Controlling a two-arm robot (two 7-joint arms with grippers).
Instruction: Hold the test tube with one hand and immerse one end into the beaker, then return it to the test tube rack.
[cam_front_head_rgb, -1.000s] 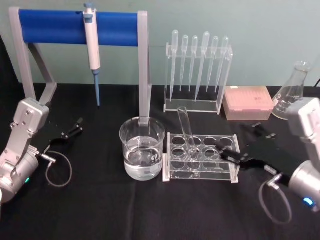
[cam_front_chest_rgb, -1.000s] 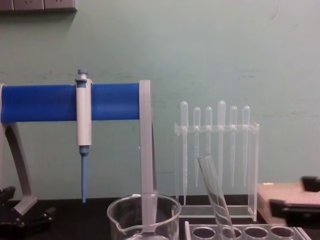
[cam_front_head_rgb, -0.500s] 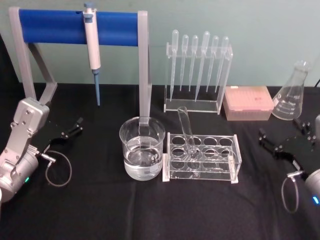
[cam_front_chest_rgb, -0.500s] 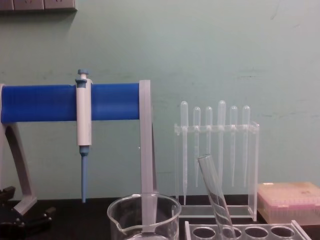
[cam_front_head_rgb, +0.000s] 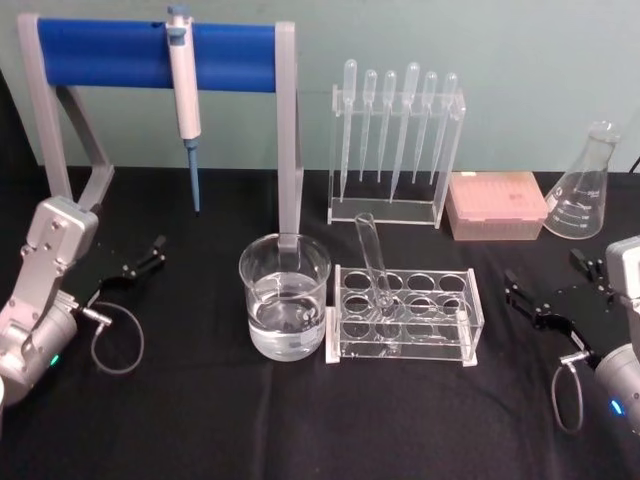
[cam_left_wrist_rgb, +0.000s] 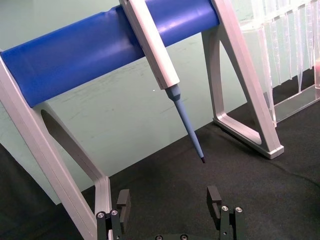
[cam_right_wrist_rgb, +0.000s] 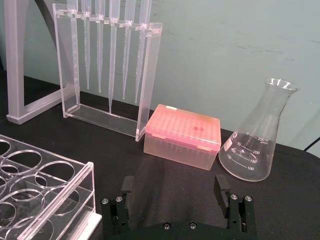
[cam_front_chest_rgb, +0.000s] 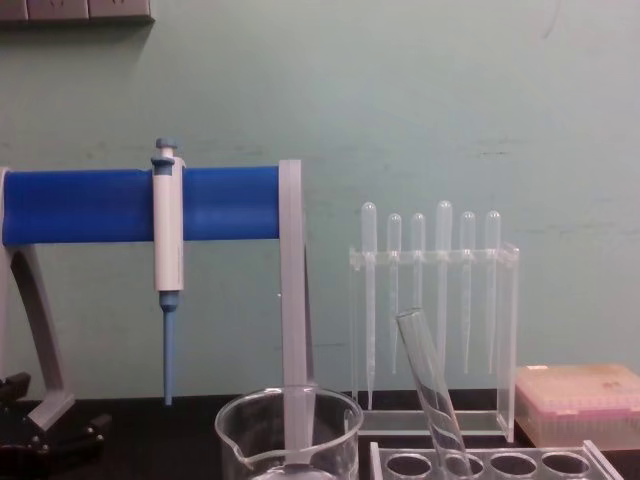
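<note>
Left edge of the head view: the left black flat gripper on its silver wrist (cam_front_head_rgb: 140, 262) rests low over the black table (cam_front_head_rgb: 200, 420), its fingers (cam_left_wrist_rgb: 123, 200) spread wide with nothing between them. In the left wrist view those fingers point toward the blue-barred silver stand (cam_front_head_rgb: 150, 55), from which the white-and-blue pipettor (cam_front_head_rgb: 183, 80) hangs tip-down.

Centre of the head view: the wide clear glass beaker with a pour spout (cam_front_head_rgb: 284, 295) stands just in front of the stand's right leg, partly filled with clear liquid. Touching or just beside it on its right sits the clear acrylic tube rack with round holes (cam_front_head_rgb: 405, 315). The long clear glass round-bottomed test tube (cam_front_head_rgb: 374, 265) stands in a hole near the left end of the rack, tilted, its open rim leaning toward the upper left of the frame. The chest view shows the same tube (cam_front_chest_rgb: 430, 385) slanting up out of the rack, its rim toward the beaker (cam_front_chest_rgb: 288, 430) but apart from it. The tube is free of both grippers and well apart from either set of fingers.

Upper centre: the clear acrylic rack of thin plastic bulb-topped pipettes (cam_front_head_rgb: 395, 140) stands behind the tube rack. To its right lie the pink tip box (cam_front_head_rgb: 495, 205) and the clear glass conical flask (cam_front_head_rgb: 580, 185).

Right edge: the right black flat gripper (cam_front_head_rgb: 550, 290) sits low over the table, right of the tube rack and clear of it, fingers (cam_right_wrist_rgb: 127, 187) set wide and holding nothing. In the right wrist view they face the tip box and flask, with a corner of the tube rack off to one side.
</note>
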